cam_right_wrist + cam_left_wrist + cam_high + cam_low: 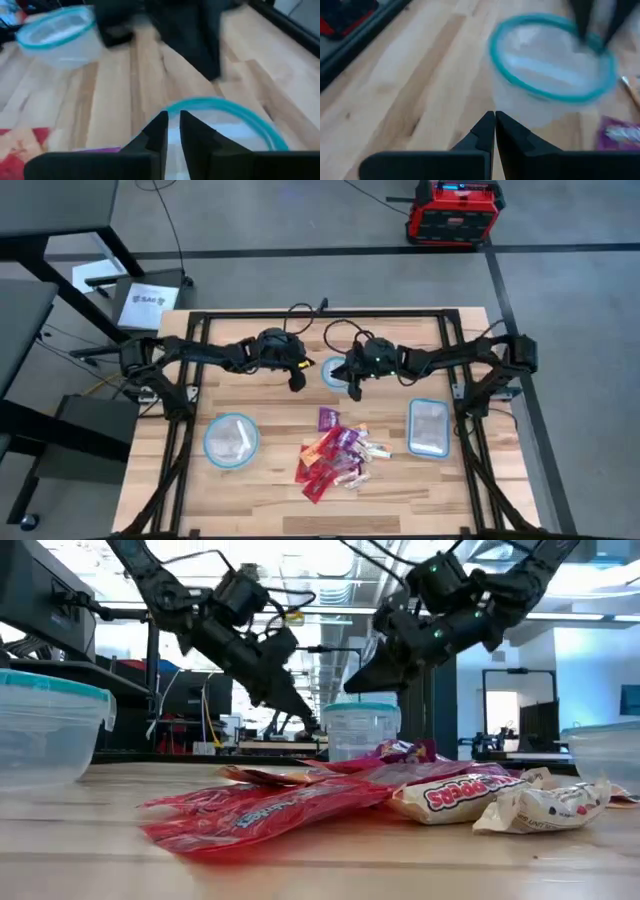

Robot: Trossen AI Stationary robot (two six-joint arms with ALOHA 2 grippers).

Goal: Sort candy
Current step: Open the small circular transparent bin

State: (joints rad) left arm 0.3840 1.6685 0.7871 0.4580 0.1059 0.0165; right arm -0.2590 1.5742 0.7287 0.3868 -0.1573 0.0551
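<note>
The candy [335, 455] sits in one loose heap on the table [270, 505], near the front middle, between the round bowl [231, 441] on the left and the rectangular tub [428, 427] on the right. From the low view it's all flat little wrapped pieces: red, purple and whitish ones lying over each other. My guess is they're very light, floppy and a bit slick, with crinkly wrappers, so nothing fragile, but a pinch could easily drag a neighbour along. The best place to grab looks like a loose edge or corner of a piece on the outside of the heap (the ones at the right fringe seem the least buried).

There's bare wood all around the heap, so room to come down from above looks fine. The black frame rails run along both sides and the back, well apart from the candy.

Both arms are up at the back by a second round bowl [333, 372]. The left end effector [494, 131] is clenched with nothing in it, just beside that bowl. The right end effector [172, 129] hangs over the bowl's rim, fingers nearly together with only a thin gap, also empty as far as I can see.
</note>
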